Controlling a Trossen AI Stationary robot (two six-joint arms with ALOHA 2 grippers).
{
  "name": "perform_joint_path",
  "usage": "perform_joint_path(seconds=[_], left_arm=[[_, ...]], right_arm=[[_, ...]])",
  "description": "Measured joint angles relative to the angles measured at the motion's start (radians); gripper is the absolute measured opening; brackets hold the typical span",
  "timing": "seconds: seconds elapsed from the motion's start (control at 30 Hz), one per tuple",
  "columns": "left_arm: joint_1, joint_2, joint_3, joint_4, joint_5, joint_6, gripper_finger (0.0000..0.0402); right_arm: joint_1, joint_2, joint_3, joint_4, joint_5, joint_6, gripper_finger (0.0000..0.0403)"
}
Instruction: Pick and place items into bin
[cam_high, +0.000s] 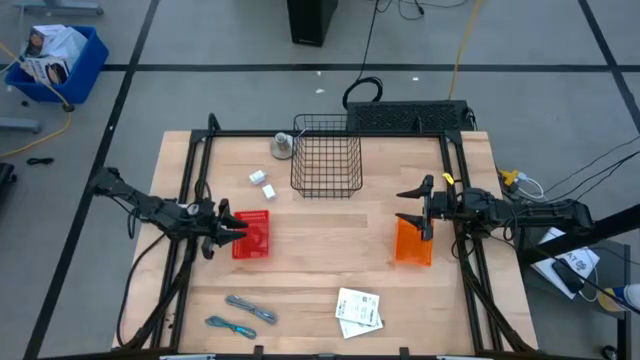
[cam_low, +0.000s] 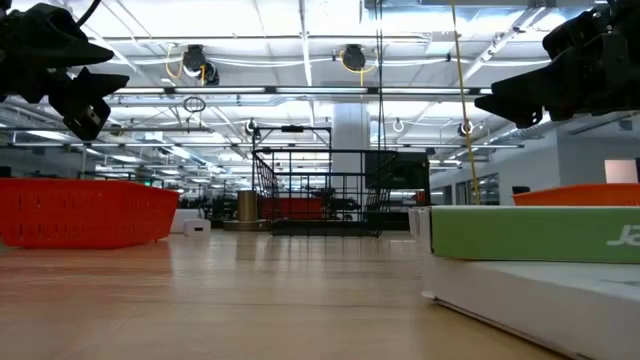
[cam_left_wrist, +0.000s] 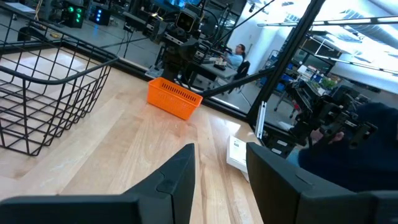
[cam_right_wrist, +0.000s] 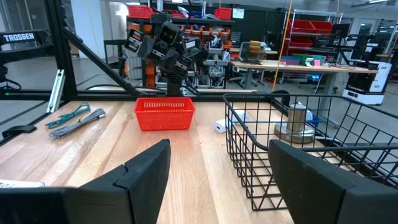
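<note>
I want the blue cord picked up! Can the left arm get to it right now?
Probably yes. The blue cord lies bare on the table's near-left part, touching nothing. The left gripper hovers open and empty over the red basket, with only bare wood between.

Two tiny white blocks (cam_high: 262, 183) lie left of the black wire bin (cam_high: 327, 156) — grey cord (cam_high: 250, 307), teal-blue cord (cam_high: 228, 325) and white-topped boxes lie flat, lower frame.
</note>
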Motion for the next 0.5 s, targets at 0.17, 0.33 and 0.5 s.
perform_joint_path(seconds=[0.17,0.33,0.5], left_arm=[[0.0,0.0,0.0,0.0,0.0,0.0,0.0147],[0.0,0.0,0.0,0.0,-0.066,0.147,0.0147],[0.0,0.0,0.0,0.001,-0.127,0.278,0.0147]], right_arm=[[0.0,0.0,0.0,0.0,0.0,0.0,0.0263],[0.0,0.0,0.0,0.009,0.0,0.0,0.0263],[0.0,0.0,0.0,0.012,0.0,0.0,0.0263]])
